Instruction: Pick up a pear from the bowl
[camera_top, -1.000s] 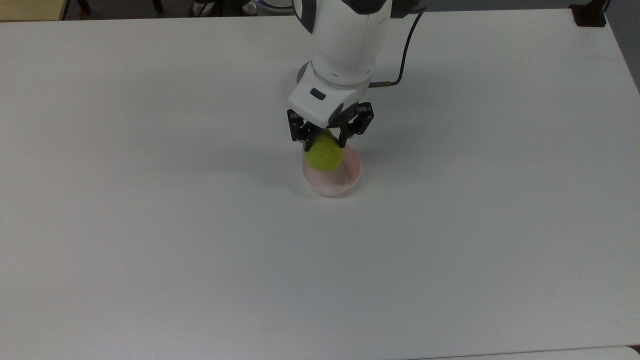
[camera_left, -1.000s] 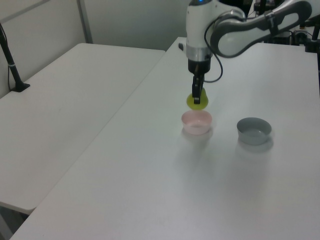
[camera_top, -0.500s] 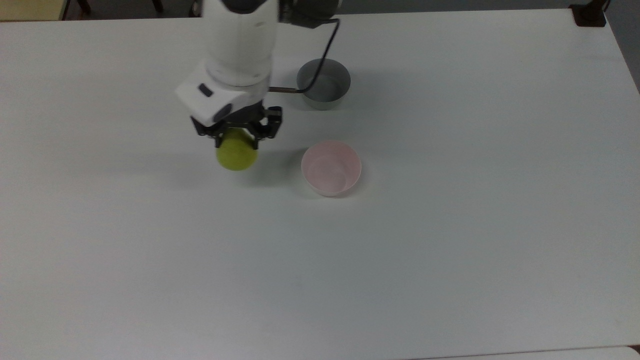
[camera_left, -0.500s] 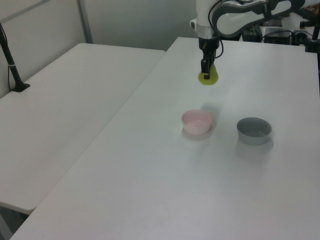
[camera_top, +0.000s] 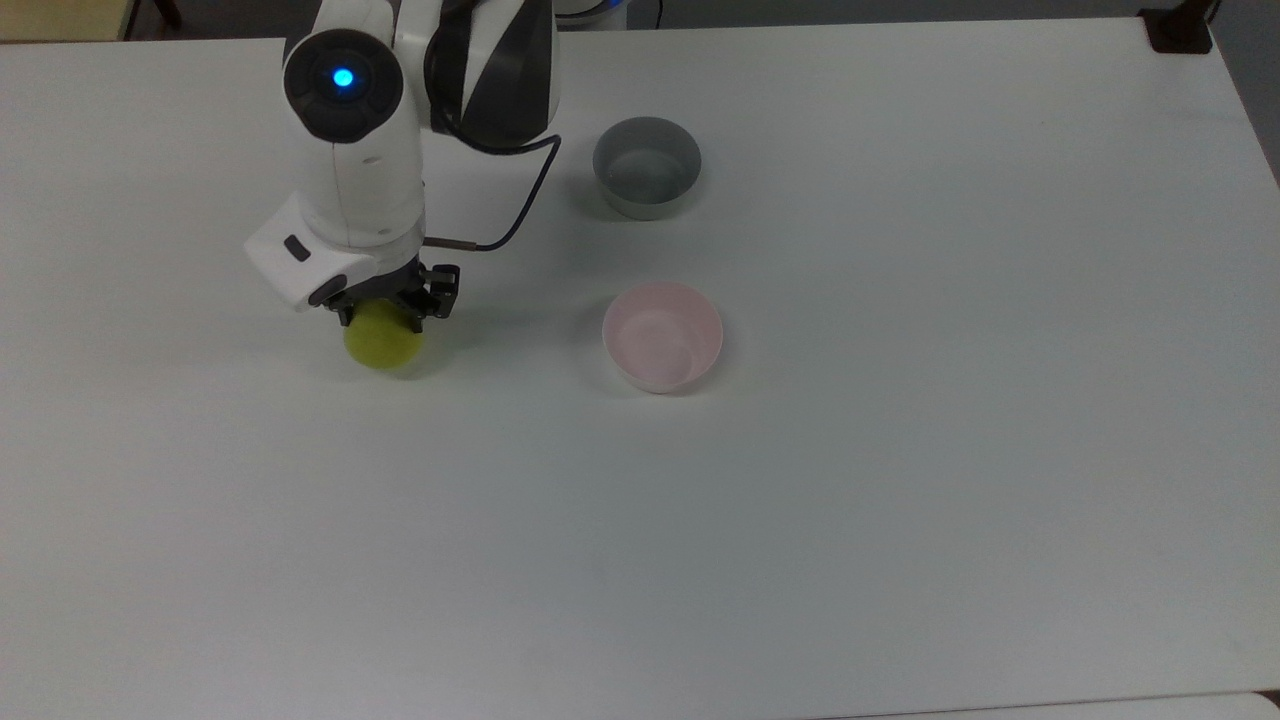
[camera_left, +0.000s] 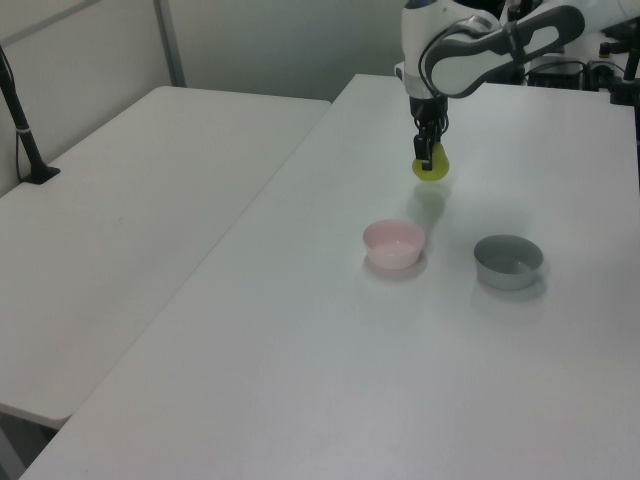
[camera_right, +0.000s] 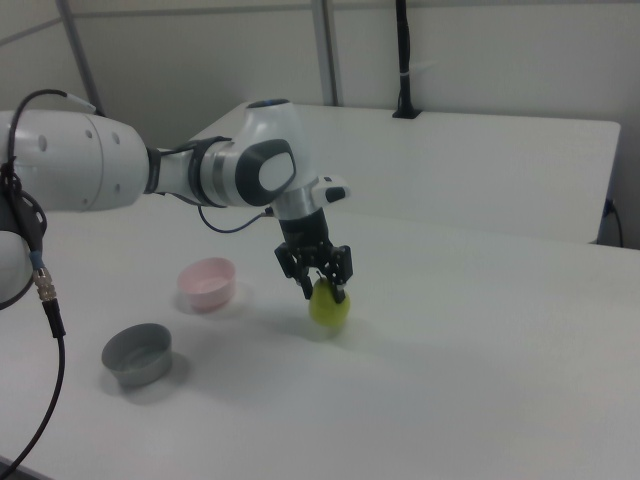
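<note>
Gripper (camera_right: 319, 283) is clamped on the narrow top of the pear (camera_top: 383, 341), so the wide bottom hangs free, low over the worktop (camera_top: 900, 480). Pear is out of the pink bowl (camera_top: 662, 336), well to the top view's left of it. Grey bowl (camera_top: 646, 167) plays no part; pick looks done.

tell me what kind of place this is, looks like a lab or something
Most likely a robotics lab or test room: a white robot arm with its gripper shut on a pear, plain white tables pushed together, bare partition walls, and a pink bowl and grey bowl laid out.
</note>
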